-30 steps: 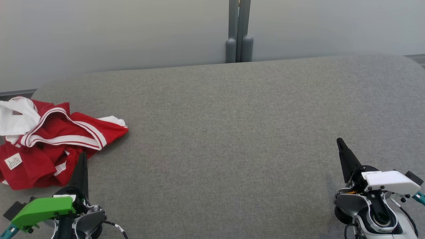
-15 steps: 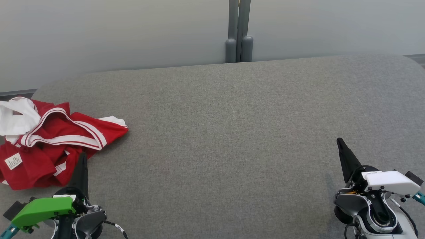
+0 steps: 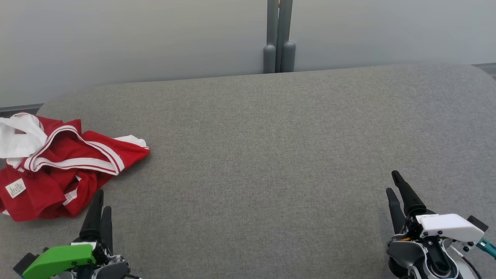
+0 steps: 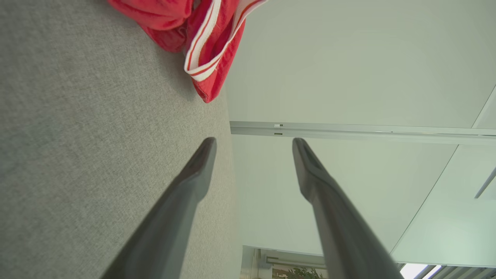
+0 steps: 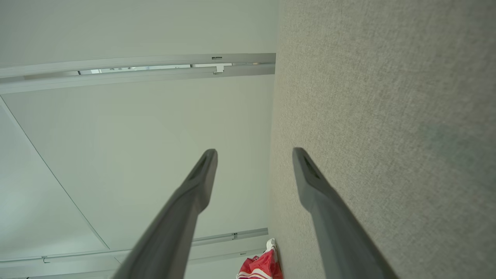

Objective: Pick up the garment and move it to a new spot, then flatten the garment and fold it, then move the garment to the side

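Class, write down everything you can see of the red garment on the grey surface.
The garment is a crumpled red heap of soft-looking cloth with white-striped trim bands, white fabric at its far-left side and a small white label. It lies unfolded near the left end of the grey fabric-covered surface, which alone touches it; the left pincer stands beside it, apart.

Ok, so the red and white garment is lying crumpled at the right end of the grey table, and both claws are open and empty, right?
No: the garment lies crumpled at the left end of the grey table, near the left claw, as the head view shows. The rest holds: that claw and the right claw are open and empty.
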### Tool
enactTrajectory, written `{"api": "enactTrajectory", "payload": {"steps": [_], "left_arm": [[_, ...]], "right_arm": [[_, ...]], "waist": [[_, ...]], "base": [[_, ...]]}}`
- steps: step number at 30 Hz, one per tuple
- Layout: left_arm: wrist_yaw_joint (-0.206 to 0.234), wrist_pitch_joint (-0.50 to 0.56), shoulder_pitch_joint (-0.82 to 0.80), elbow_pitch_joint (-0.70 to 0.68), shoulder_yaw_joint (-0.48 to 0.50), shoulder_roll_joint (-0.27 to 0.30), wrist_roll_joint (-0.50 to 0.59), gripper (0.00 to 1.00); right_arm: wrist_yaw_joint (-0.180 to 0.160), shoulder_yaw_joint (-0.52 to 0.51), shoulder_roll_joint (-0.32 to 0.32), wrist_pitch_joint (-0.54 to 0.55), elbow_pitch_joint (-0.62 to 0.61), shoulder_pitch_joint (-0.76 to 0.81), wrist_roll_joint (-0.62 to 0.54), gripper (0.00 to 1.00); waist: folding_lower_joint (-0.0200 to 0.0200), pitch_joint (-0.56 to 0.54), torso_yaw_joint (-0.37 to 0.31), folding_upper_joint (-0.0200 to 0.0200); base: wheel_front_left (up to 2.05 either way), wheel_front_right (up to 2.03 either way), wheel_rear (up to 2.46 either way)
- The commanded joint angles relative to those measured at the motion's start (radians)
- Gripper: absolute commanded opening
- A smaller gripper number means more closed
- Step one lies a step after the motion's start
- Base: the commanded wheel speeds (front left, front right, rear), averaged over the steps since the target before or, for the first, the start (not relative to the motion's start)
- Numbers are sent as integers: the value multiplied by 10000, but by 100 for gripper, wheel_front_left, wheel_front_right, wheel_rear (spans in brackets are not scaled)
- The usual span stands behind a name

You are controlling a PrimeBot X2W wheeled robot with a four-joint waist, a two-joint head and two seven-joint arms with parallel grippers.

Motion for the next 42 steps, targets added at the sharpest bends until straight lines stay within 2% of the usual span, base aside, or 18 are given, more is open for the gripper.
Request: {"api": "enactTrajectory", "payload": {"steps": [1,6,14,27,42], "left_arm": [[-27,-151,-189,-158,-79,67,253,100],[-32,-415,-213,-160,-180,163,1040,100],[-30,-804,-199,-138,-277,197,3085,100],[256,-1325,-154,-131,-540,233,5818,100],[560,-1885,-255,69,-992,390,8161,100]], "right_arm": [[2,115,-107,-156,-241,-208,-154,100],[3,417,-337,-436,-280,-258,-718,100],[3,480,-402,-792,-387,-305,-2369,100],[4,944,-520,-1265,-380,-355,-4836,100],[5,1365,-632,-1782,-233,-478,-7104,100]], "waist": [[0,4,2,0],[0,14,4,0],[0,33,5,0],[0,58,4,0],[0,82,2,0]], "base": [[0,0,0],[0,0,0],[0,0,0],[0,0,0],[0,0,0]]}}
